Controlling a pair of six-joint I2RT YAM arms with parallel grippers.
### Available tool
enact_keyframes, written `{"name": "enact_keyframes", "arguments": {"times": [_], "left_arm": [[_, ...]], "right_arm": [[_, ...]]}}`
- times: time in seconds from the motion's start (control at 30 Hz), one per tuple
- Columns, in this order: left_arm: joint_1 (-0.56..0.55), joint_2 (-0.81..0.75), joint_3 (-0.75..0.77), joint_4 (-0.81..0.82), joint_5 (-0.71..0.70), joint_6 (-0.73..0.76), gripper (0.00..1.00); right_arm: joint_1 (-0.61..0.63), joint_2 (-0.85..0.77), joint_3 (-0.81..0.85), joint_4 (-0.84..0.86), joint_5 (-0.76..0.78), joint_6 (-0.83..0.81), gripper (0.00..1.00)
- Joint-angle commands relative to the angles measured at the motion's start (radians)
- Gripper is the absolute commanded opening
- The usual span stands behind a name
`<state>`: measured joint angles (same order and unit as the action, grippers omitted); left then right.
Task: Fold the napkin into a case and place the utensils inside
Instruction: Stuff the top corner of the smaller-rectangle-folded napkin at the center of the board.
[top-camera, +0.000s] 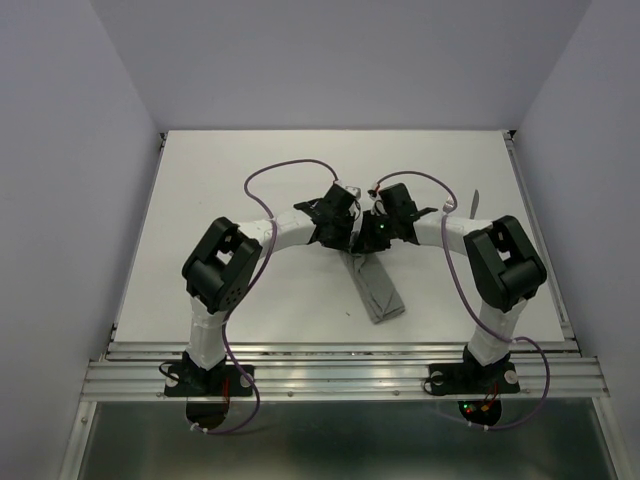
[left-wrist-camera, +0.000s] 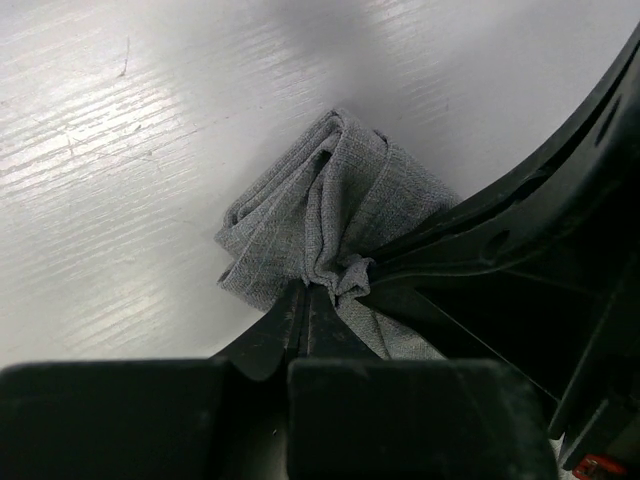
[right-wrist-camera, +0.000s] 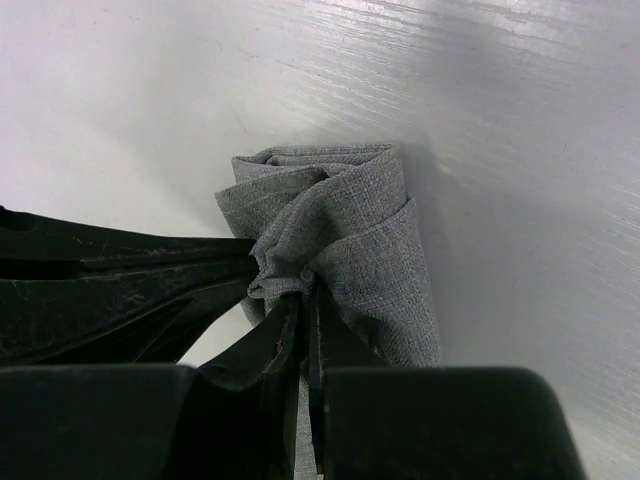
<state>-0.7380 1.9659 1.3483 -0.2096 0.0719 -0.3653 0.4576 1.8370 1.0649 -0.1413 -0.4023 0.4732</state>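
On the left of the overhead view, the left arm rises from its base at the bottom edge and bends inward over the white table. The left gripper is down at the tabletop, its fingers pressed nearly together and pinching a bunched tuft at the end of the napkin. The napkin sits at the centre of the overhead frame, just below where the two grippers meet. It is folded into a narrow layered strip that runs down and slightly right toward the near edge. Its gripped end is crumpled into loose folds, and the rest lies along the table. The right gripper comes in from the other side, its fingers likewise almost fully closed on the same bunch of cloth, right beside the left fingertips. Further right, the right arm mirrors the left. A slim silver utensil lies at the upper right of the table, well apart from the napkin. I cannot tell whether it is the fork or the knife.
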Motion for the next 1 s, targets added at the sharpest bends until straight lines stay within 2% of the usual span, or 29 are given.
{"name": "enact_keyframes", "arguments": {"times": [0.0,0.43,0.97], "left_arm": [[0.005,-0.048,0.025,0.003,-0.026,-0.003,0.00],[0.020,-0.074,0.000,0.045,0.041,-0.029,0.00],[0.060,-0.122,-0.067,0.153,0.132,-0.066,0.00]], "right_arm": [[-0.005,0.015,0.030,-0.079,0.002,-0.042,0.01],[-0.005,0.042,0.073,-0.184,0.149,-0.070,0.01],[-0.005,0.035,0.078,-0.198,0.200,-0.070,0.01]]}}
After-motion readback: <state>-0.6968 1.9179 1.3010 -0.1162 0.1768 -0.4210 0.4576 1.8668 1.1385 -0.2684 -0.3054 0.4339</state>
